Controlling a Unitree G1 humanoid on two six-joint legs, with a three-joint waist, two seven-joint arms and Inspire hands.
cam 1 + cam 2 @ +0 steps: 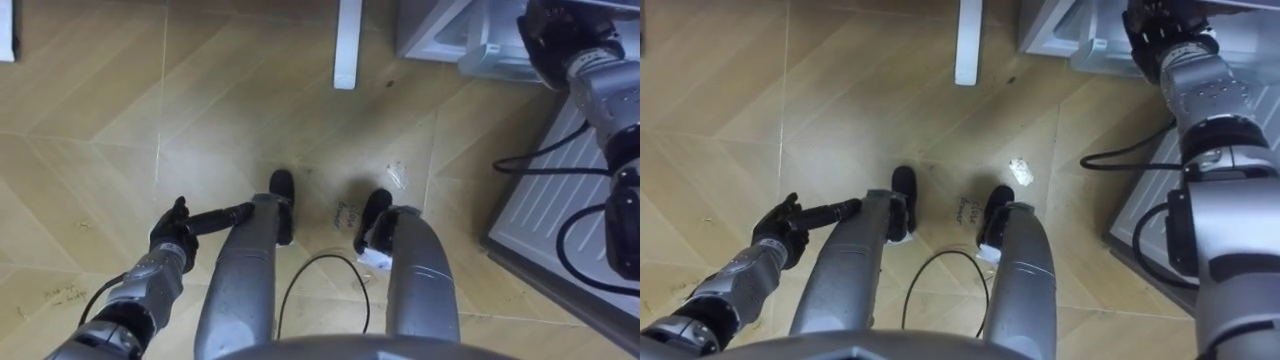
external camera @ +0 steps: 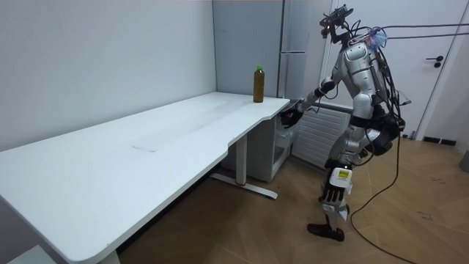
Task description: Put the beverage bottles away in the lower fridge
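A brown drink bottle (image 2: pixel 258 83) with a green cap stands upright on the far corner of the white desk (image 2: pixel 146 147). I stand beside that corner, facing the tall grey fridge (image 2: pixel 293 37). My right hand (image 1: pixel 560 35) is stretched forward at the edge of the lower fridge compartment (image 1: pixel 440 30), beside a pale plastic shelf part (image 1: pixel 490 50). In the room view the right hand (image 2: pixel 291 116) hangs just off the desk corner, apart from the bottle. My left hand (image 1: pixel 172 235) hangs by my left leg with relaxed fingers and holds nothing.
A ribbed white panel (image 1: pixel 560 200), seemingly the open lower fridge door, stands close on my right. The desk's white leg (image 1: pixel 347 45) is straight ahead on the wooden floor (image 1: pixel 100 120). A closed room door (image 2: pixel 440 73) is behind me.
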